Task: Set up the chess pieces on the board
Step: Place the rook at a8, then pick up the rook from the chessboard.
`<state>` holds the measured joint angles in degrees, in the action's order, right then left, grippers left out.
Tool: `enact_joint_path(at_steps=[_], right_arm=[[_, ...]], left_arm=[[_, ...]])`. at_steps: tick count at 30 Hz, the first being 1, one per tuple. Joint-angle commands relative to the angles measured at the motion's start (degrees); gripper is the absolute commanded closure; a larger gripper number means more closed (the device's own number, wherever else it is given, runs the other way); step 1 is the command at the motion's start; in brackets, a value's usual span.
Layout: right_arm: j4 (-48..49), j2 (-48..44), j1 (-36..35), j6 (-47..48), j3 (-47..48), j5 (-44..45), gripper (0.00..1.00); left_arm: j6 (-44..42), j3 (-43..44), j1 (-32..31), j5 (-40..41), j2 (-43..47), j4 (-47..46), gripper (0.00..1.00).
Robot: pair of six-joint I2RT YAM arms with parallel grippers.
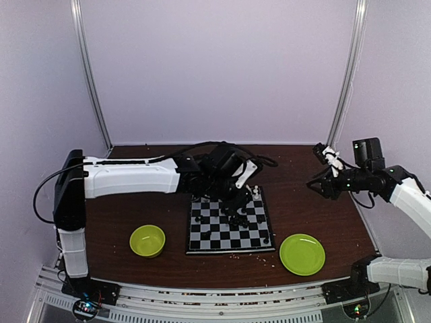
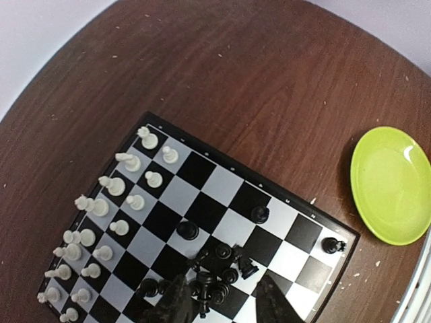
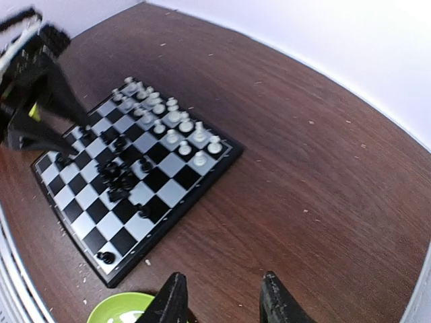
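The board (image 1: 229,250) lies mid-table. In the left wrist view, white chess pieces (image 2: 111,185) stand in two rows along the left side of the board (image 2: 222,185). Several black pieces (image 2: 222,266) lie piled near the opposite side. Single black pieces stand apart, one in the middle (image 2: 260,214) and one near a corner (image 2: 330,245). My left gripper (image 2: 225,306) is open just above the black pile and holds nothing. It hovers over the board's far half in the top view (image 1: 236,202). My right gripper (image 3: 225,303) is open and empty, raised over bare table right of the board (image 3: 135,202).
A lime-green plate (image 1: 302,254) sits right of the board near the front edge. A green bowl (image 1: 147,240) sits to its left. Small crumbs dot the brown table. The left arm (image 3: 34,94) reaches across the board's far side. Walls close in at the back and sides.
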<state>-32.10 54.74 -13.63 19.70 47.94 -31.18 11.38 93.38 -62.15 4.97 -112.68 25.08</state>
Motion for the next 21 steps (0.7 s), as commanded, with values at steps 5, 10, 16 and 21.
enact_joint_path(at_steps=[5,10,16,21], right_arm=[[3.3,-1.6,8.6,-4.7,-0.6,2.3,0.62],[4.1,-2.6,8.5,-4.1,-1.4,2.9,0.61],[3.3,-1.1,8.5,-3.5,-0.9,2.5,0.61],[3.3,-0.5,8.5,-3.4,-0.8,2.0,0.61]], left_arm=[[-5.7,15.5,0.5,-13.2,-12.2,9.9,0.68],[-6.7,23.8,0.5,-15.3,-19.6,12.9,0.65],[-6.4,28.3,0.5,-13.3,-24.1,14.9,0.65],[-5.8,28.8,0.5,-12.0,-26.4,14.8,0.65]])
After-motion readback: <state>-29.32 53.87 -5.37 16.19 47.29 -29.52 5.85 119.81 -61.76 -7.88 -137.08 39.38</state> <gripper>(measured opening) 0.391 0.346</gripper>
